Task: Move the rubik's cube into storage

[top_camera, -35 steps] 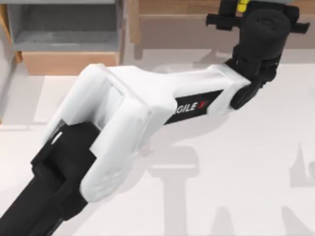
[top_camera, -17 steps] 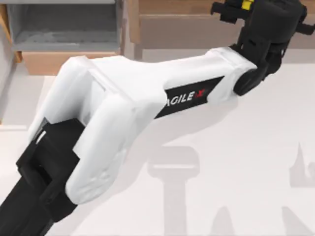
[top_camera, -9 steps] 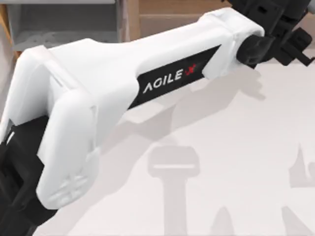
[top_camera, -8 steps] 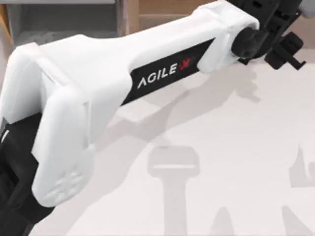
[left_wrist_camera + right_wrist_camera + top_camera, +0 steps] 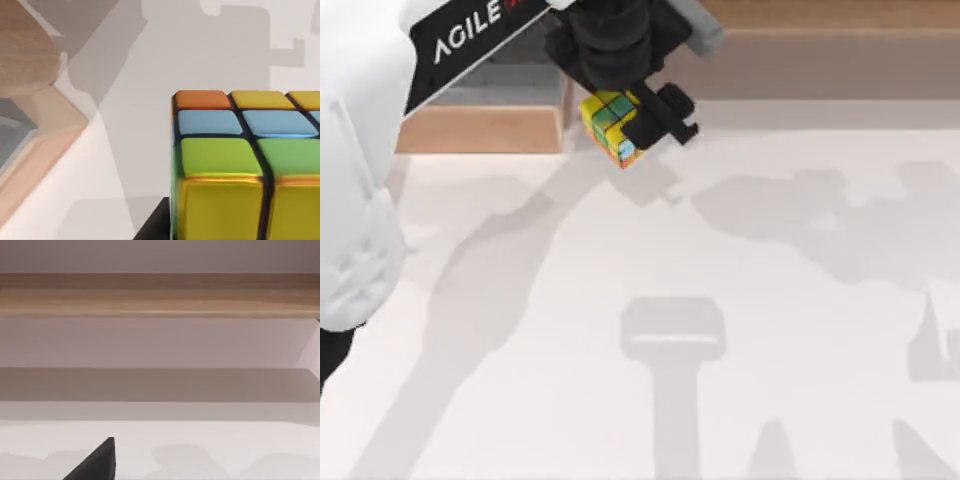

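Top view is showing the left pincer [image 5: 632,128] clamped on the rubik's cube [image 5: 612,124], carrying it above the bench [image 5: 770,330] up around 12 o'clock, a touch to the 11 side. The cube is sitting just beside the right end of the storage drawer's light wood front panel [image 5: 480,130], so it's near the drawer but not inside it yet. Progress-wise I'd say the pickup is done and the carry is nearly done; what's left, by my guess, is getting the cube over the grey inside of the drawer and letting go. From that angle the arm's white body is covering most of the drawer, so I can't really judge how much open space is waiting in there.

Left wrist view is giving what the overhead can't: the cube [image 5: 240,165] right up close, orange, blue, green and yellow tiles with dark gridlines, plus a wooden corner of the drawer [image 5: 55,125] with a sliver of grey next to it, and bare bench between the two. So they're apart, not touching.

Right wrist view is looking across the bench at the long brown wooden shelf unit [image 5: 160,295], with one dark finger of the right pincer [image 5: 97,462] poking in. Can't tell if that one's apart or together; the right arm looks idle to me.
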Robot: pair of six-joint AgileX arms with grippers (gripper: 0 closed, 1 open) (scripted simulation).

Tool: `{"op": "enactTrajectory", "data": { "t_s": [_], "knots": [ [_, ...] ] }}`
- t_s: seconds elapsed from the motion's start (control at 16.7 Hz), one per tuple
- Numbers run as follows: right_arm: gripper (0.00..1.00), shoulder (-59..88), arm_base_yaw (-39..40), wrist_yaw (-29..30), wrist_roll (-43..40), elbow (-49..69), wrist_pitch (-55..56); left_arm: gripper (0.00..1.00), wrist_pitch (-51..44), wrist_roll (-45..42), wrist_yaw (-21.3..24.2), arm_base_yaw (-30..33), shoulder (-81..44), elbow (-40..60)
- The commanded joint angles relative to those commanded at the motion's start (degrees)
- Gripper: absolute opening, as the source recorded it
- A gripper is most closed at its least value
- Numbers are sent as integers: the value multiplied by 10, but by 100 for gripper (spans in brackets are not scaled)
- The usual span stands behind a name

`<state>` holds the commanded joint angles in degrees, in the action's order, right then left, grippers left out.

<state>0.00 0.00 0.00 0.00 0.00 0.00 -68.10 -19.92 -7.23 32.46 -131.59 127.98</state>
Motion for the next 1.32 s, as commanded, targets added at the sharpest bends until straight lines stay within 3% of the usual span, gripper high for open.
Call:
{"op": "enactTrajectory", "data": {
  "t_s": [0.36, 0.78, 1.02, 1.32],
  "knots": [
    [100, 0, 0, 0, 0, 0, 0, 0, -218, -29, 33, -219, -10, 111],
    [100, 0, 0, 0, 0, 0, 0, 0, -269, -26, 47, -443, -96, 262],
    [100, 0, 0, 0, 0, 0, 0, 0, -256, -14, 60, -500, -189, 303],
    [100, 0, 0, 0, 0, 0, 0, 0, -246, -6, 71, -511, -244, 311]
  ]
}}
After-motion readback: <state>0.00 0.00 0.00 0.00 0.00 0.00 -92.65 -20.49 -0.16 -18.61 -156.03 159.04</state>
